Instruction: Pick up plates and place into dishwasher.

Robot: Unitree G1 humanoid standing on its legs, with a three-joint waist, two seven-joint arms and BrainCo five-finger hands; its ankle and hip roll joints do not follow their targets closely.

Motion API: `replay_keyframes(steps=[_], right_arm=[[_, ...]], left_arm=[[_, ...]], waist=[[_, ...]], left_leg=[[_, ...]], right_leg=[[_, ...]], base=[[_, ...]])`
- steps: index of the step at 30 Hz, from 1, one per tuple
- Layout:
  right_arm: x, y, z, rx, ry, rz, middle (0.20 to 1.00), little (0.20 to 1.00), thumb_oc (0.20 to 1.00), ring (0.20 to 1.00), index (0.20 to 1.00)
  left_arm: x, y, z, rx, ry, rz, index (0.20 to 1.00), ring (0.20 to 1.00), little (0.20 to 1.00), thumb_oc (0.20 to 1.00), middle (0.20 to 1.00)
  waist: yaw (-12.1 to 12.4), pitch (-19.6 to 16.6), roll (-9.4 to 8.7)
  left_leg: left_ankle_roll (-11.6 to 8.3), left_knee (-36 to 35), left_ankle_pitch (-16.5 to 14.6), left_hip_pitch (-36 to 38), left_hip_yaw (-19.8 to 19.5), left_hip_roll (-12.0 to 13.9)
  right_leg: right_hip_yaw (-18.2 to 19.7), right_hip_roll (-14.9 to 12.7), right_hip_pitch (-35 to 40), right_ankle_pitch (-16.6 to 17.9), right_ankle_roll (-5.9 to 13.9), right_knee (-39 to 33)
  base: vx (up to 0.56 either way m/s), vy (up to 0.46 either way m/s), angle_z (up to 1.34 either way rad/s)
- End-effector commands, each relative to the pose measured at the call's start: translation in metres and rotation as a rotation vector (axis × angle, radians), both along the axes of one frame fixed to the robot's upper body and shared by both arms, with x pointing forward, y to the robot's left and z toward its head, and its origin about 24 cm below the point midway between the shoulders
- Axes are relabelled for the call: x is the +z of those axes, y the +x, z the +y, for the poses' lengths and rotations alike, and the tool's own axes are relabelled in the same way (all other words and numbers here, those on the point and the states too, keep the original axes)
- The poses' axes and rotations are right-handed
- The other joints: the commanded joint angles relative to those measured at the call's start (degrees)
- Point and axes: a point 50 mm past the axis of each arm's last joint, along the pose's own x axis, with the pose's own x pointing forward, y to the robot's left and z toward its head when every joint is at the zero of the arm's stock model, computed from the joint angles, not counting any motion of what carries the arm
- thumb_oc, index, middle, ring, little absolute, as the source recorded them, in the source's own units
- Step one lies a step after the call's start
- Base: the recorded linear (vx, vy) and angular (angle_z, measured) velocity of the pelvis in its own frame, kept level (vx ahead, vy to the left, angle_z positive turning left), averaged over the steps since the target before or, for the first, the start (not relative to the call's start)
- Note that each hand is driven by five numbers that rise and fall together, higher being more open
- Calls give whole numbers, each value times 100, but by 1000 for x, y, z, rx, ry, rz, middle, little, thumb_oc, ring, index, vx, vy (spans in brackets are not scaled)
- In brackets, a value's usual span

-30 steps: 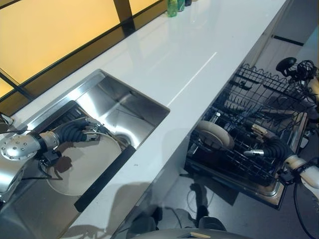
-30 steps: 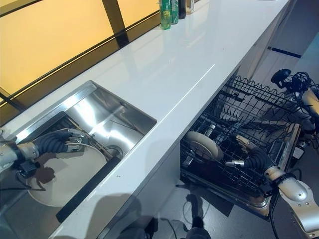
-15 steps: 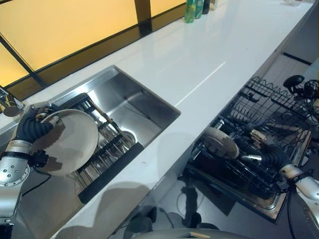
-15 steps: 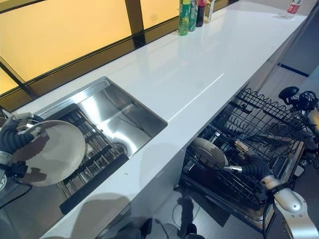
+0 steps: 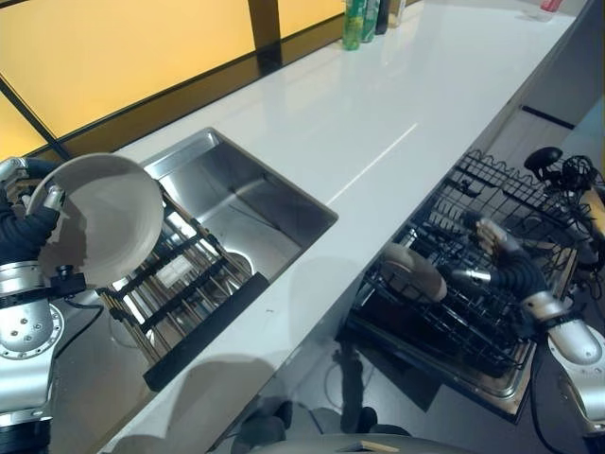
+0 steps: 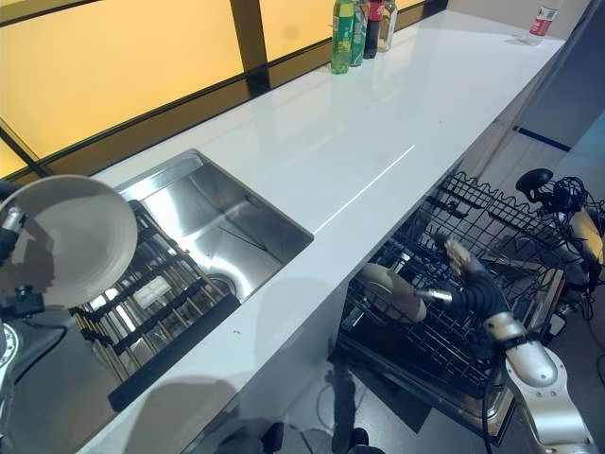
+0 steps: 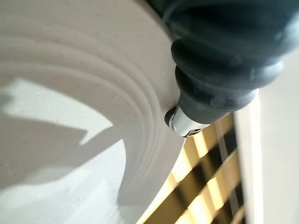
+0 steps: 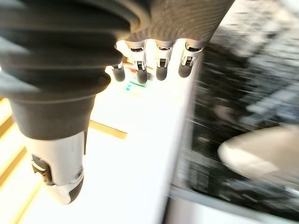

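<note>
My left hand (image 5: 38, 216) holds a white plate (image 5: 102, 219) up on edge above the left end of the sink (image 5: 236, 161). Its thumb (image 7: 187, 122) is pressed on the plate's rim (image 7: 70, 116), with the fingers curled round the far side. A second white plate (image 5: 411, 270) stands in the black wire dishwasher rack (image 5: 501, 189) at the right. My right hand (image 5: 496, 260) hovers over that rack just right of the plate. Its fingers (image 8: 159, 63) are straight and hold nothing.
A slatted drying rack (image 5: 180, 284) with a dark front bar lies in the steel sink. The long white counter (image 5: 378, 113) runs between sink and dishwasher. Several bottles (image 5: 364, 17) stand at its far end by the window.
My left hand has lifted the plate off the sink's drying rack, up and to the left, tilting it upright. The right hand has risen slightly over the dishwasher rack. The camera shifted.
</note>
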Motion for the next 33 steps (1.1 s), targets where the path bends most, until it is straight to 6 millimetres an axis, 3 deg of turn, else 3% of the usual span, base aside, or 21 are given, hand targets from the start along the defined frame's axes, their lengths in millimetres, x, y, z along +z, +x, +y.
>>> replay_keyframes(steps=[1,7,14,22,27,33], right_arm=[[55,6,20,75,-16,-310,1000,1000,1000,1000,1000],[94,3,46,192,16,-527,1000,1000,1000,1000,1000],[113,12,87,385,78,-576,1000,1000,1000,1000,1000],[106,25,139,650,276,-452,1000,1000,1000,1000,1000],[95,31,175,759,304,-348,1000,1000,1000,1000,1000],[88,38,191,783,371,-266,1000,1000,1000,1000,1000]], left_arm=[[40,-1,-21,-158,56,-238,200,200,200,200,200],[43,13,-52,-436,-32,-245,200,200,200,200,200],[43,32,-91,-705,-130,-245,200,200,200,200,200],[39,50,-133,-923,-263,-236,200,200,200,200,200],[40,53,-159,-1028,-313,-258,200,200,200,200,200],[44,54,-174,-1074,-288,-250,200,200,200,200,200]], waist=[[94,-374,-87],[130,-516,-93],[196,-668,-90],[252,-788,-106],[294,-827,-104],[324,-838,-110]], left_leg=[[10,240,-341,-112,145,44],[27,212,-350,-77,134,32],[31,137,-292,-61,15,-8],[69,69,-254,-40,-74,-60],[88,46,-231,-33,-102,-71],[115,72,-251,-29,-119,-94]], right_leg=[[102,-319,-224,-788,313,998],[117,-272,-168,-778,295,955],[114,-247,-97,-735,279,876],[112,-218,-50,-724,252,829],[92,-213,-30,-739,246,850],[87,-216,-29,-762,239,892]], base=[[-57,-9,0],[-66,-16,0],[-57,-12,0],[-48,-13,1],[-7,-2,1],[-2,1,1]])
